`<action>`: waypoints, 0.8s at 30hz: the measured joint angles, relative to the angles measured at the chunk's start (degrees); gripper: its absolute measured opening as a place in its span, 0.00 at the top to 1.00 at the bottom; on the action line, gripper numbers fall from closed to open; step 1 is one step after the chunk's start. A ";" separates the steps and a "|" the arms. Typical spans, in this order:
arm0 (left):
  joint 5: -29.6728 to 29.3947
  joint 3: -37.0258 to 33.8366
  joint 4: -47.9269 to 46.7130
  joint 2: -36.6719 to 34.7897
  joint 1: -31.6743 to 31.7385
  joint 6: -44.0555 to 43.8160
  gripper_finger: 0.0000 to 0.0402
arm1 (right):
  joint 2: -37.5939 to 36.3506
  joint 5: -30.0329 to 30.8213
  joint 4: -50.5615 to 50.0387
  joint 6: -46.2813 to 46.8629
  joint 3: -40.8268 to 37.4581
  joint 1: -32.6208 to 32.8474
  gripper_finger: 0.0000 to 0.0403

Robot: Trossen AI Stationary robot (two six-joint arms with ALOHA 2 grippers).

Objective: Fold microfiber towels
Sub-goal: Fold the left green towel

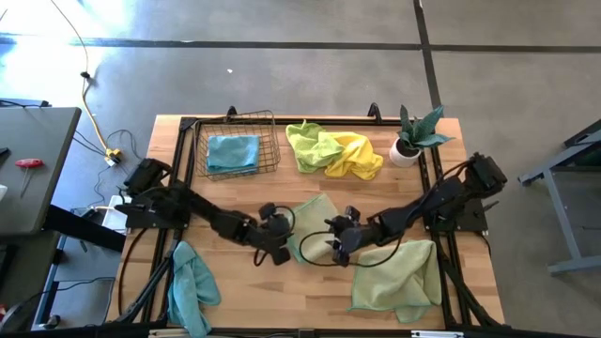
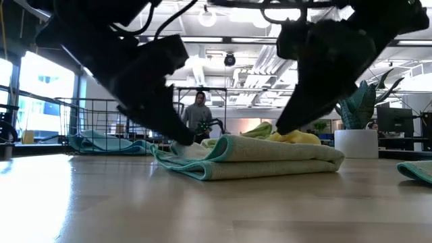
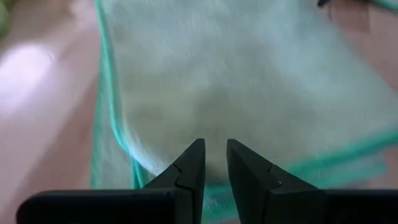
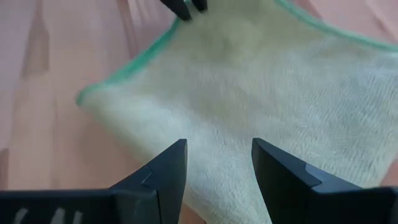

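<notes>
Tabletop (image 1: 235, 291): wooden; no writing readable.
Towel (image 1: 315, 225): pale green, folded, centre, between both grippers.
Left gripper (image 1: 282, 255): at towel's 8 o'clock edge, fingers narrowly apart.
Right gripper (image 1: 340, 252): at its 4 o'clock, fingers wide apart.

A pale sage green towel (image 1: 313, 223) lies in the middle of the table, folded over on itself, with a darker green hem; seen from table height (image 2: 270, 157) it sits as a low, flat stack of layers. A second pale green towel (image 1: 399, 274) lies spread at the near right, loosely flat. A lime green towel (image 1: 313, 146) is crumpled at the far middle, touching a bright yellow towel (image 1: 357, 156) bunched just to its right. A light blue towel (image 1: 232, 152) lies folded flat in the wire basket at the far left. A teal towel (image 1: 191, 286) lies rumpled at the near left edge.
</notes>
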 joint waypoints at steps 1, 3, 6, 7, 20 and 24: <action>0.93 -0.11 -1.08 0.00 -0.01 -1.27 0.86 | 0.57 -0.02 -0.18 0.00 0.00 0.03 0.57; 1.79 -0.65 -2.52 0.00 -0.24 -3.69 0.86 | 1.59 -0.04 -0.28 -0.04 0.00 0.02 0.57; 1.49 -1.42 -3.86 0.00 -0.72 -6.85 0.86 | 2.66 -0.09 -0.58 -1.20 0.00 -0.07 0.57; 1.62 -1.57 -4.23 -0.01 -0.80 -7.70 0.86 | 2.74 -0.10 -0.60 -1.51 0.00 -0.11 0.57; 8.42 -2.47 4.14 -0.06 -3.56 -17.85 0.86 | 2.62 4.36 -3.11 -10.67 0.00 -0.18 0.57; 9.98 -2.47 10.95 -0.04 -5.64 -19.03 0.86 | 2.62 12.30 -3.94 -17.89 0.00 -0.21 0.57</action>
